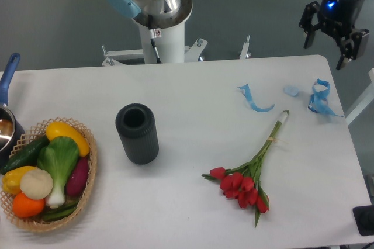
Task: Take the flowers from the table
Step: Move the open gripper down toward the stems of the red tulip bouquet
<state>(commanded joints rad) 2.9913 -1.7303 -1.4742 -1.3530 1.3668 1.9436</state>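
The flowers (248, 174), a bunch of red tulips with long tied green stems, lie flat on the white table (193, 91) right of centre. Their heads point toward the front edge and the stem ends toward the back right. My gripper (333, 51) hangs high at the upper right, above the table's back right corner and well away from the flowers. Its dark fingers (309, 35) are spread open with nothing between them.
A dark ribbed cylinder (138, 133) stands upright left of the flowers. A wicker basket (87, 184) of vegetables sits at the front left, with a pot handle (7, 71) at the left edge. Blue ribbon scraps (255, 100) (320, 98) lie near the stem ends. The robot base (163, 33) rises behind the table.
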